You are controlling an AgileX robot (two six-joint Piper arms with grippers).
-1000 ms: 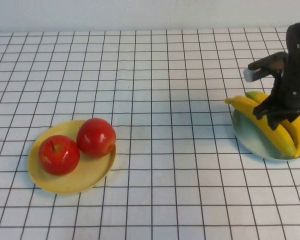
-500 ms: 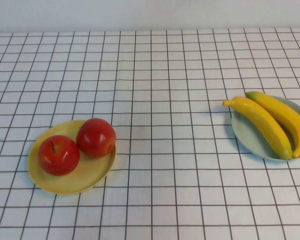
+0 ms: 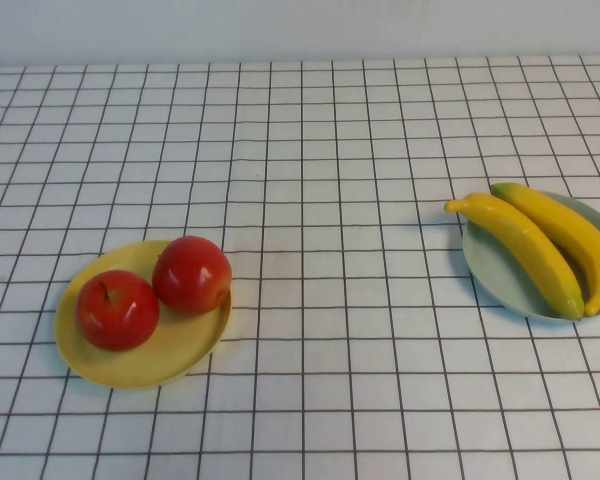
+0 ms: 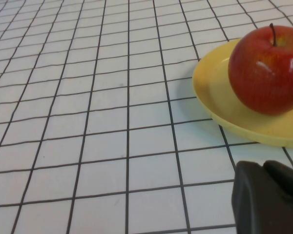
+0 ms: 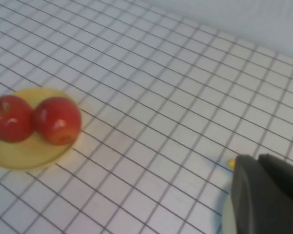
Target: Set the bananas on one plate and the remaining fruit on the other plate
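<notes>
Two bananas (image 3: 540, 240) fill one plate (image 3: 500, 275), two apples (image 3: 155, 290) the other plate (image 3: 130, 365); both grippers (image 4: 268, 195) (image 5: 266, 192) closed, empty.

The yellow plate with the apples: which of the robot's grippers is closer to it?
The left. The left gripper sits shut, low beside the yellow plate. The right gripper, also shut, is high above the table.

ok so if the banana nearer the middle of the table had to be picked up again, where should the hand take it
Grip that banana around its thick middle, coming from above with the fingers across its width. It lies flat and diagonal on the blue-green plate, with its tip overhanging the rim. The second banana lies close along its far side, so one finger would probably have to slip between them.
</notes>
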